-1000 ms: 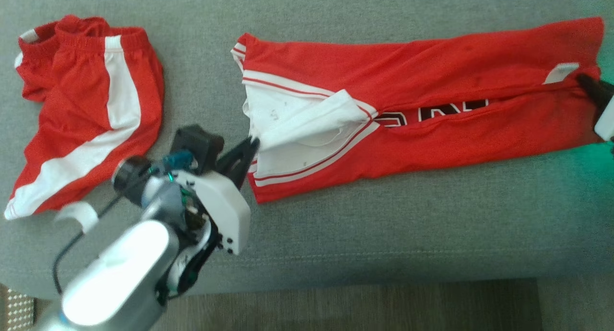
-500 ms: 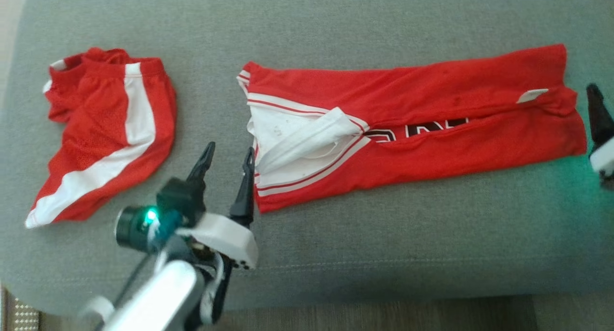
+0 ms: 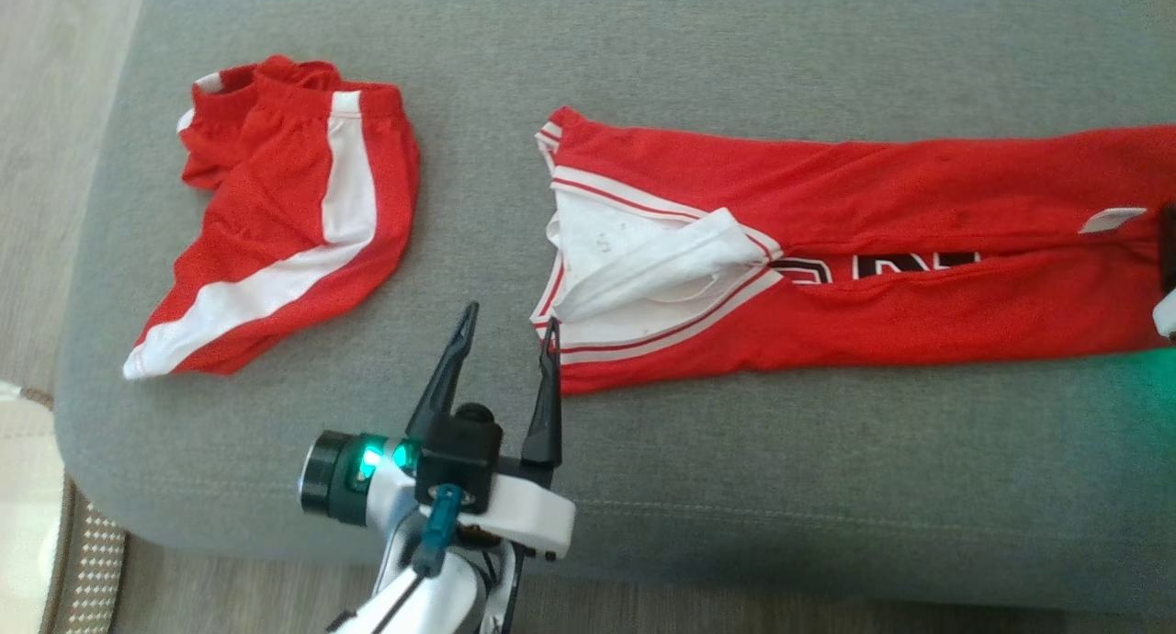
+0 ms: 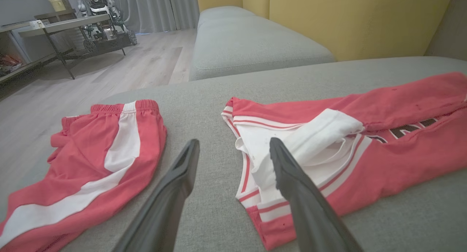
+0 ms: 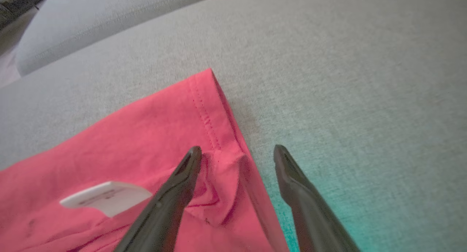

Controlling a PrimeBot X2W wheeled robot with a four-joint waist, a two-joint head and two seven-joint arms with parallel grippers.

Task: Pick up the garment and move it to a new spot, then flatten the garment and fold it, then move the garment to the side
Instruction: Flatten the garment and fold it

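Observation:
The garment (image 3: 873, 220) is a red jersey with white trim and black letters, lying as a long folded band across the grey sofa seat (image 3: 735, 487). Its white-trimmed end (image 4: 292, 146) points left. My left gripper (image 3: 511, 315) is open just in front of that end, its right finger (image 4: 292, 179) over the trim and nothing between the fingers. At the garment's far right corner (image 5: 146, 146) my right gripper (image 5: 238, 149) is also open, straddling the hemmed edge near a white label (image 5: 105, 197).
Red shorts with a white stripe (image 3: 294, 230) lie crumpled at the seat's left end. The seat's front edge runs along the bottom of the head view, with wooden floor (image 3: 73, 110) to the left. Behind are another grey seat (image 4: 248, 40), a yellow backrest (image 4: 346, 18) and a metal table (image 4: 62, 25).
Both grippers have opened and let go of the garment's ends. The left gripper has drawn back toward the front edge. The head camera has turned, so the whole picture has shifted.

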